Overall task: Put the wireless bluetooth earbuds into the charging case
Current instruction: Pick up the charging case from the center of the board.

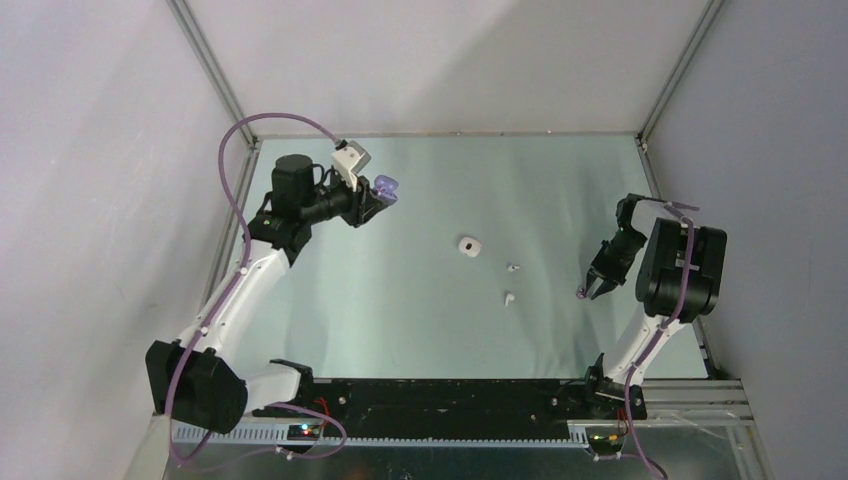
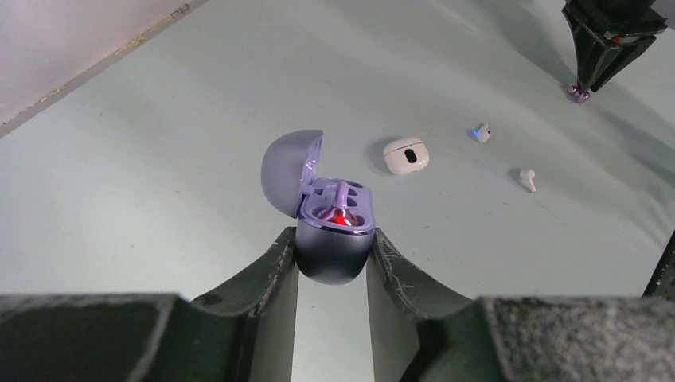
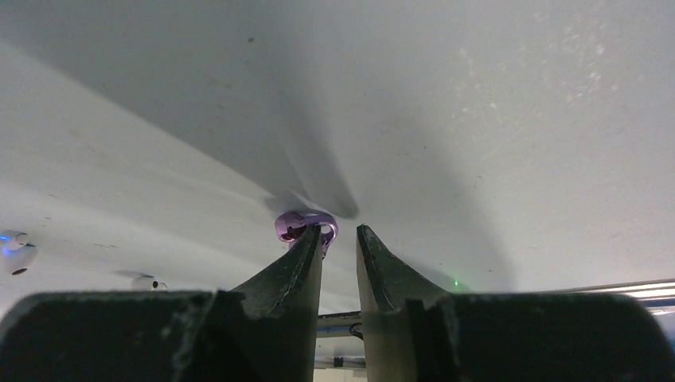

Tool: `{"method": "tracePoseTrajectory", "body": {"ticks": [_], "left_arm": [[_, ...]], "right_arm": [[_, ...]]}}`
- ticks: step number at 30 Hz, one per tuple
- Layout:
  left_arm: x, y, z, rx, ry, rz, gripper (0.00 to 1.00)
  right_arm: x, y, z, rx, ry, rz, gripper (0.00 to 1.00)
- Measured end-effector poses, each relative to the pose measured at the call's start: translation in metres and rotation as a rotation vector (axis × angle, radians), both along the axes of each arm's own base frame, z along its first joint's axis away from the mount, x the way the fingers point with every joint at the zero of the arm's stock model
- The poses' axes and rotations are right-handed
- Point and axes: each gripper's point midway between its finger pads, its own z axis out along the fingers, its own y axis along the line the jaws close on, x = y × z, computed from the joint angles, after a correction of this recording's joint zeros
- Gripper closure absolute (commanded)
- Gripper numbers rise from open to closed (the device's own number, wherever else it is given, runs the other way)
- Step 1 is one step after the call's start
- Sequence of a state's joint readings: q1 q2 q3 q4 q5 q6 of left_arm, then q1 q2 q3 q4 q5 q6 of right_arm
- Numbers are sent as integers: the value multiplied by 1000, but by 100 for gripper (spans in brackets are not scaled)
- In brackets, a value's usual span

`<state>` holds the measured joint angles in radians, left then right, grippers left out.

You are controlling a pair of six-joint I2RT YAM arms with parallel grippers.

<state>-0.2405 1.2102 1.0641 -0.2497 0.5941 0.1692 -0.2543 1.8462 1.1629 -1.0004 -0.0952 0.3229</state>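
My left gripper (image 2: 333, 239) is shut on the open purple charging case (image 2: 334, 231) and holds it above the table's far left (image 1: 386, 189). One purple earbud (image 2: 341, 208) sits in the case with a red light showing. My right gripper (image 3: 340, 231) stands tip-down on the table at the right (image 1: 592, 288), its jaws a narrow gap apart. The other purple earbud (image 3: 302, 224) lies at its left fingertip, not between the jaws; it also shows in the top view (image 1: 582, 293). Two white earbuds (image 1: 513, 268) (image 1: 509, 297) lie loose mid-table.
A white charging case (image 1: 468, 245), lid shut, lies mid-table just left of the white earbuds; it also shows in the left wrist view (image 2: 407, 155). Grey walls enclose the table on the left, back and right.
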Motion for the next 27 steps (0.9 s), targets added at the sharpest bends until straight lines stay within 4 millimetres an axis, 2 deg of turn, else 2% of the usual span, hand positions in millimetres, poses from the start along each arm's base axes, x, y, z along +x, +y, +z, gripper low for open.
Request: {"method": "tracePoseTrajectory", "body": {"ticks": [21,27], "left_arm": [[1,1,0,2,0,9,100],[2,1,2,-2,-10,8,100]], "right_arm": [[-7,19,-7,21,3,56,77],[-6,30,-7,20,-39,127,88]]}}
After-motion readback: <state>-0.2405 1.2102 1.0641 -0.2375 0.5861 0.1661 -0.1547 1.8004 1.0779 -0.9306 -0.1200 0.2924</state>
